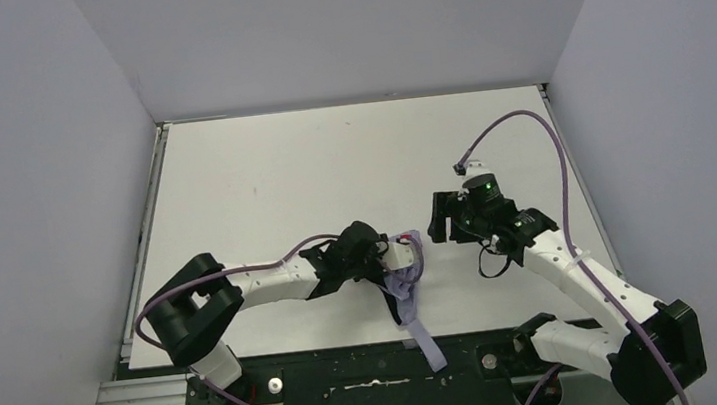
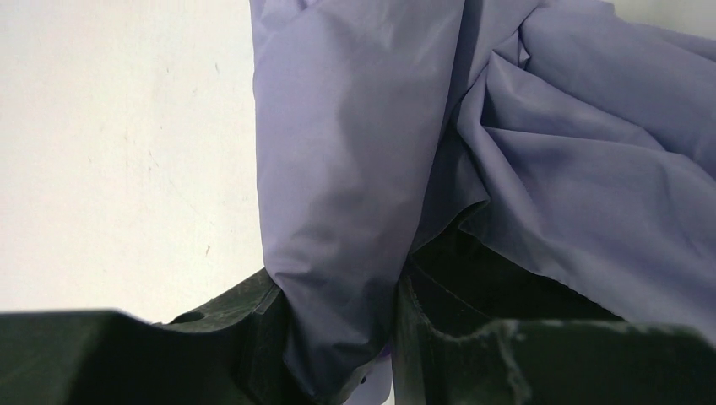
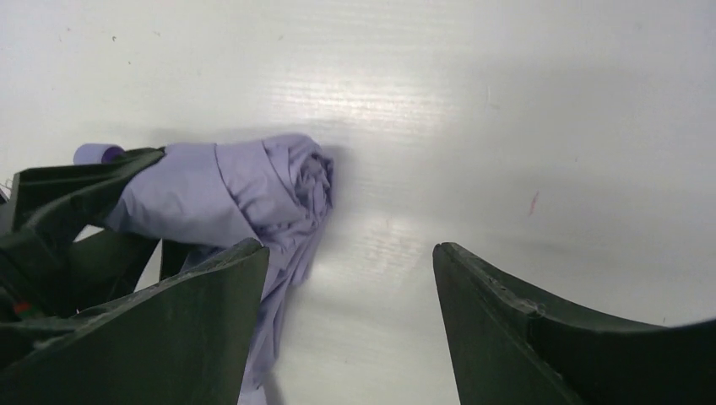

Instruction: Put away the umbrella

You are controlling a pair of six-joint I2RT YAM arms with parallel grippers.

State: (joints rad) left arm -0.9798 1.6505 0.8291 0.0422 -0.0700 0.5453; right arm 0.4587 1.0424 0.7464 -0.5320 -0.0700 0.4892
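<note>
Left gripper (image 2: 338, 291) is clamped on just the bunched cloth of the pale lavender folding umbrella (image 1: 405, 284), lower centre of the top view, right gripper (image 3: 348, 253) gaping empty nearby, so that slick fabric could slip free.

umbrella (image 1: 405, 283): pale lavender fabric, collapsed but loose and crumpled, black ribs showing mid-length. Lies on table (image 1: 281, 170) near middle of the near edge, long axis approx far-to-near. Far end is a bunched wad w/ small lavender stub poking out. Rolled fold of fabric pinched in left gripper (image 2: 338, 337). Near end: narrow fabric strip overhanging table's near edge.
</note>
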